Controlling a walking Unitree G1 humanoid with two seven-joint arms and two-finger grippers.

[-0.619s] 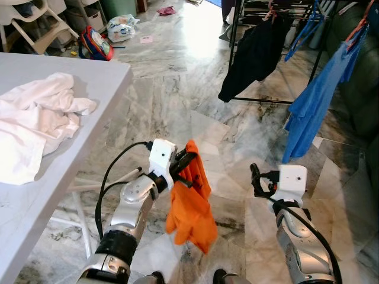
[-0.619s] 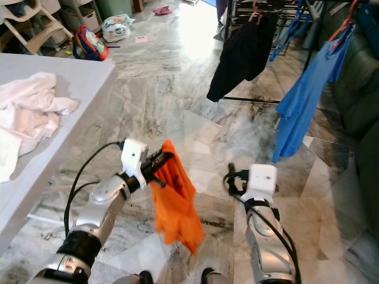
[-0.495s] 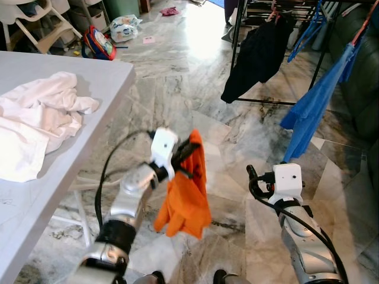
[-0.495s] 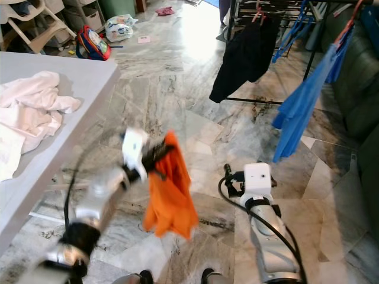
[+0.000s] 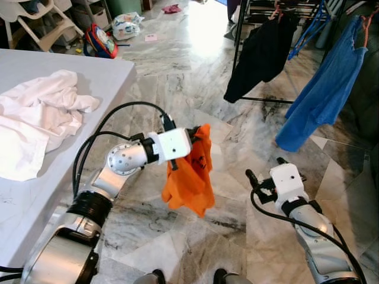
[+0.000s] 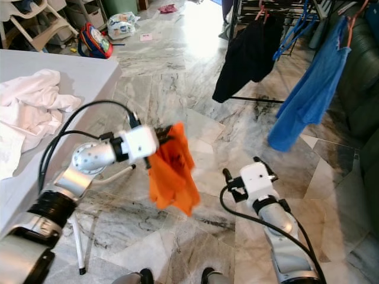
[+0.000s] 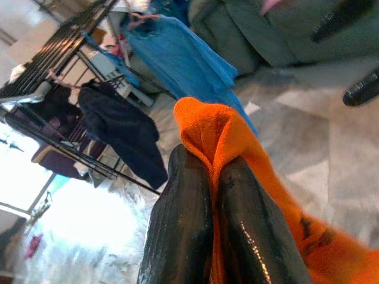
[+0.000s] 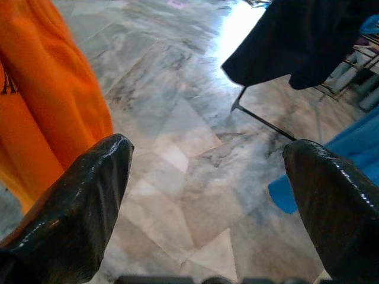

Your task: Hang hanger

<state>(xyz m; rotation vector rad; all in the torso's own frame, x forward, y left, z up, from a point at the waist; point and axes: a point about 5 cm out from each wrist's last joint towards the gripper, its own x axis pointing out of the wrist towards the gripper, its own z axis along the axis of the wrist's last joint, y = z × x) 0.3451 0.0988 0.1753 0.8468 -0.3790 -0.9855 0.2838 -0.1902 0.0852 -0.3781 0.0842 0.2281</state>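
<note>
My left end effector (image 5: 194, 135) pinches a soft, light, floppy orange cloth garment (image 5: 190, 177) by a top fold; my right end effector (image 8: 207, 195) is spread, holding nothing.

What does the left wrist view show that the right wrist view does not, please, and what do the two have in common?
Left wrist view alone: the left gripper shut on a fold of the orange garment, a dark green sofa and the whole blue garment hanging on the black rack.

Right wrist view alone: the right gripper up close, fingers spread wide and empty above the marble floor.

Both: the orange garment, the hanging black garment, some blue fabric, the right gripper's fingertips and the floor.
</note>
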